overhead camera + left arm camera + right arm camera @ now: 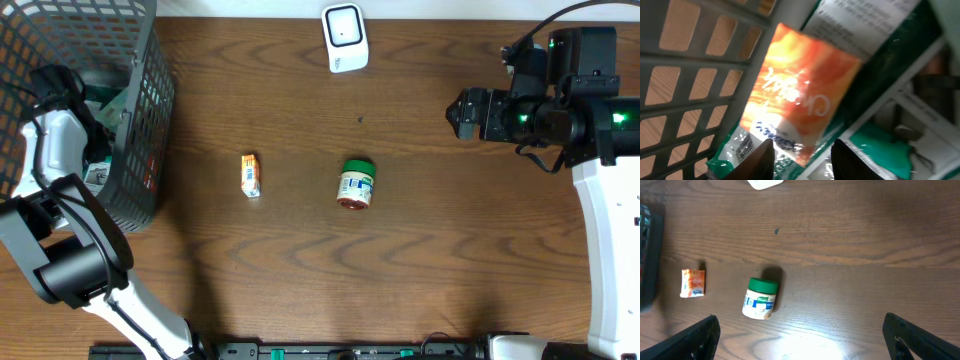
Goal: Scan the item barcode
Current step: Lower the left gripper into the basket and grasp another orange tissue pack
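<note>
My left gripper (802,160) is down inside the dark mesh basket (140,120), its fingers part open over the lower edge of an orange and green packet (800,95). A barcode (742,146) shows on the packet's silver corner. In the overhead view the left gripper (98,125) is mostly visible inside the basket. The white scanner (344,37) stands at the table's far edge, apart from both arms. My right gripper (453,113) hovers wide open at the right, nothing between its fingers (695,340).
A small orange packet (251,175) and a green-lidded jar (356,184) lie on the wooden table between the arms. Other green and white packets (890,145) fill the basket. The basket's grid wall (685,90) stands close on the left of my left gripper.
</note>
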You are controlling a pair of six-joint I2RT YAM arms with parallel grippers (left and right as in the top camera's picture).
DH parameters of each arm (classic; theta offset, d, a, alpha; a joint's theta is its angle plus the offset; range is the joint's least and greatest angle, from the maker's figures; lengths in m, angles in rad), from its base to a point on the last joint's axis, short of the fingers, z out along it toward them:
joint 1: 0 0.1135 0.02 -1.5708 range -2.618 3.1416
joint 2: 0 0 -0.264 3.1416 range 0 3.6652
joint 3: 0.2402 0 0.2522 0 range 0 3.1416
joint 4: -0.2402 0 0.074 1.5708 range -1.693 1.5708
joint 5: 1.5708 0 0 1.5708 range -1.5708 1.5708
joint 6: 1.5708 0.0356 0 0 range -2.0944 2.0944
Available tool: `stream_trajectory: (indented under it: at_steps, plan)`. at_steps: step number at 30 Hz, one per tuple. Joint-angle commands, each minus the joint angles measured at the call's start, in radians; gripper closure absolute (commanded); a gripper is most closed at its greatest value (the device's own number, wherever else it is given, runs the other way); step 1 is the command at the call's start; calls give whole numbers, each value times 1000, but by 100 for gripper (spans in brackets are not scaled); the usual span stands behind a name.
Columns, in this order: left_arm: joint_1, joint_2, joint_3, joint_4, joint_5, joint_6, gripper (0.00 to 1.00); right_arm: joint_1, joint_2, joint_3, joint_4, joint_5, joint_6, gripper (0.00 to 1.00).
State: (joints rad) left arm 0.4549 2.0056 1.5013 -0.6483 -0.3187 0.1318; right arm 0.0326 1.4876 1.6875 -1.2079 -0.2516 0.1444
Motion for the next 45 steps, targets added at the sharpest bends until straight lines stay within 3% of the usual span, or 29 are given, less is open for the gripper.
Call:
stream_trajectory:
  at_steps: [1, 10, 17, 40, 45]
  plan:
    - [10, 16, -12, 3, 6, 6, 62, 1, 5, 19, 0, -8, -14, 1]
    - [-7, 1, -10, 68, 53, 20, 62, 1, 5, 19, 0, -8, -14, 1]
    - [-29, -27, -10, 78, 38, 103, 62, 1, 5, 19, 0, -8, -14, 1]
    - [0, 89, -11, 87, 38, 103, 62, 1, 5, 19, 0, -8, -14, 1]
    - [0, 78, -9, 95, 37, 103, 90, 1, 5, 19, 0, -8, -14, 1]
